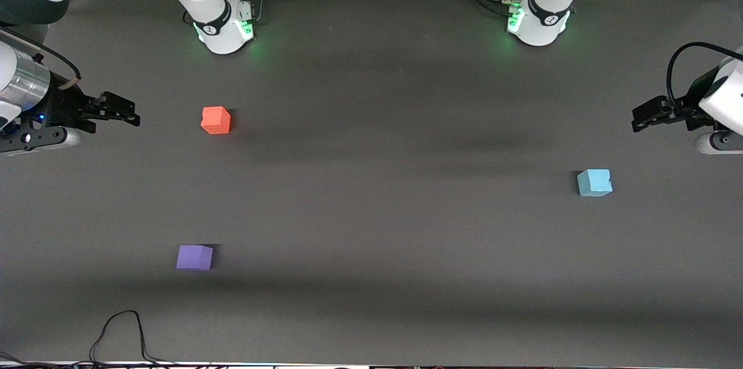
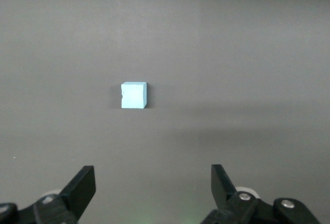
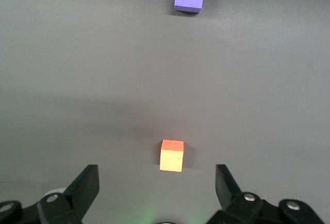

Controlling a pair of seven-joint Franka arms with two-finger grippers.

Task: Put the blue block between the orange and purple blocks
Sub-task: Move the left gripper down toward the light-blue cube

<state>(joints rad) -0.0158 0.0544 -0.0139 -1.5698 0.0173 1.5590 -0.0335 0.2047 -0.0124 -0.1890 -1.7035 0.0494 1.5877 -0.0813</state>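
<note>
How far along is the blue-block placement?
Nothing done yet. The blue block sits untouched toward the left arm's end of the table, well apart from the orange block and purple block. Nothing in hand: left gripper and right gripper are open and empty. Left: grasp, carry, place between them.

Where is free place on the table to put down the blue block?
The mat between the orange block and purple block is bare, as is the wide middle toward the blue block. Nowhere is crowded; both open grippers, left and right, hang at the table's ends.

Even, dimmish light; soft banded shadows on the table, perhaps overhead-lit.
</note>
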